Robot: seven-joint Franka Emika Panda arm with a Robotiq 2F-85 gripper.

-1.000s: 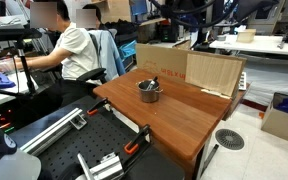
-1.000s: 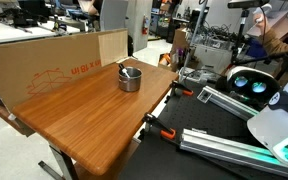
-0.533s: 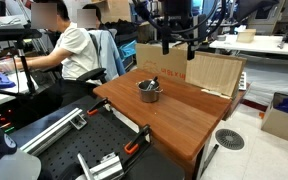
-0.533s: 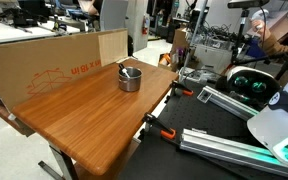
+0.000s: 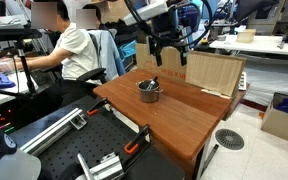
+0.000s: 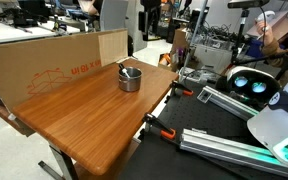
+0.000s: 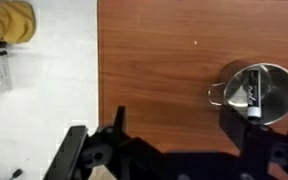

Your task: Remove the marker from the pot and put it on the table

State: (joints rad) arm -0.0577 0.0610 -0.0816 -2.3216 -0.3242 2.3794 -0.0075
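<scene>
The small silver pot (image 5: 149,92) stands near the far end of the reddish-brown table (image 5: 184,125), and shows in both exterior views (image 6: 130,78). The dark marker (image 7: 252,97) with a white end leans inside the pot (image 7: 256,93) in the wrist view. My gripper (image 5: 167,48) hangs in the air above and a little behind the pot, fingers spread. In the wrist view the open, empty jaws (image 7: 174,116) are over bare table (image 7: 164,60), with the pot by the right finger.
A cardboard sheet (image 5: 212,72) stands along the table's back edge (image 6: 54,62). A seated person (image 5: 69,50) is beyond the table. A black railed bench with clamps (image 5: 94,150) is at the near side. A box (image 5: 284,118) sits on the floor.
The arm has come into an exterior view from the top and moved down and left toward the pot. The pot and marker have not moved.
</scene>
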